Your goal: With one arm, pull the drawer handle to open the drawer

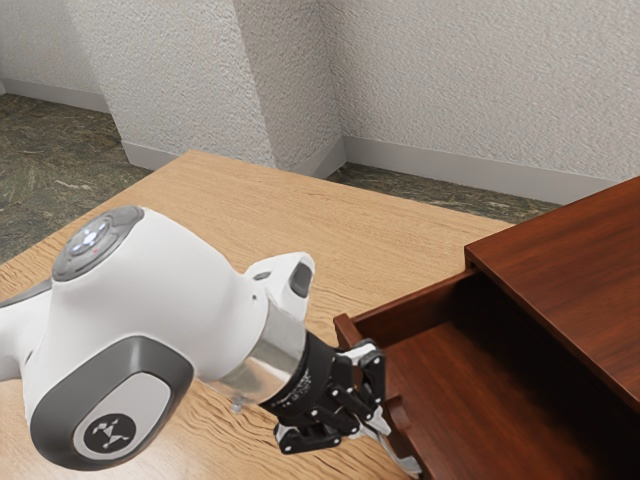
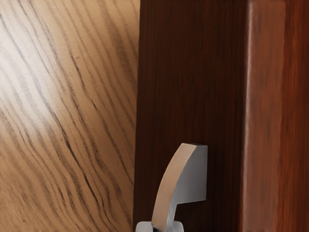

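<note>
Wooden surface point(image 1: 260, 210) carries the drawer point(image 1: 410, 308), pulled well out, with the gripper point(image 1: 372, 402) at its handle point(image 2: 181, 187); whether it grips I cannot tell, so a loose hold might slip off.

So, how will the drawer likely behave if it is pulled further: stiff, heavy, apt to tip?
The drawer looks like solid wood, so probably stiff and fairly heavy. It is already well out of the cabinet, so it might sag if pulled much further. Its wooden handle looks smooth, so a grip could slip.
</note>
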Available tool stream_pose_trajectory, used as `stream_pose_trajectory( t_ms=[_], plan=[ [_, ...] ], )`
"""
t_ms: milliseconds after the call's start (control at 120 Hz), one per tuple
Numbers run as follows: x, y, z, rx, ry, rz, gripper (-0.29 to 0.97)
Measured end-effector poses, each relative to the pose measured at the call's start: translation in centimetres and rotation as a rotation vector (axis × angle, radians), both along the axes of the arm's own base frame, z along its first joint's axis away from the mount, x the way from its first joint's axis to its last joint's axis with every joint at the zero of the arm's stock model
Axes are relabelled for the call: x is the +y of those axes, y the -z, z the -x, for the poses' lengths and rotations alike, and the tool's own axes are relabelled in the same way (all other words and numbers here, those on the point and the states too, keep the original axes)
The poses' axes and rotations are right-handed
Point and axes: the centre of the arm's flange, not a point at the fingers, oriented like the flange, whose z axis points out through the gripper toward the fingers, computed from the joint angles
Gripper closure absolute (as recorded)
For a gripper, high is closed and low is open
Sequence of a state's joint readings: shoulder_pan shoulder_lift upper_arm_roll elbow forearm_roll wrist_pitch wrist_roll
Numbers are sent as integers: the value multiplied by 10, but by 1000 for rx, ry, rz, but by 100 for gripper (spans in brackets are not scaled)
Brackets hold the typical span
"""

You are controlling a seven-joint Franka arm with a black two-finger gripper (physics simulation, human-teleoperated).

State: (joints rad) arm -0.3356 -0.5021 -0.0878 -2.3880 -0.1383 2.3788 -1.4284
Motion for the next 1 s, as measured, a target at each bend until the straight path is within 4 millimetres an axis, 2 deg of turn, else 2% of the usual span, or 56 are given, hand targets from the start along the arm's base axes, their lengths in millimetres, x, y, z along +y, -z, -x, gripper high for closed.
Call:
stream_pose_trajectory(
  t_ms=[433,600,833,917,967,1000],
  plan=[
    [7,-3,9,-5,-16,17,78],
    [9,-8,13,-14,-19,25,66],
    [18,-20,23,-30,-30,26,62],
    [18,-27,23,-28,-28,26,48],
    [20,-38,18,-22,-34,31,39],
    [22,-52,11,-15,-37,36,34]
  ],
)
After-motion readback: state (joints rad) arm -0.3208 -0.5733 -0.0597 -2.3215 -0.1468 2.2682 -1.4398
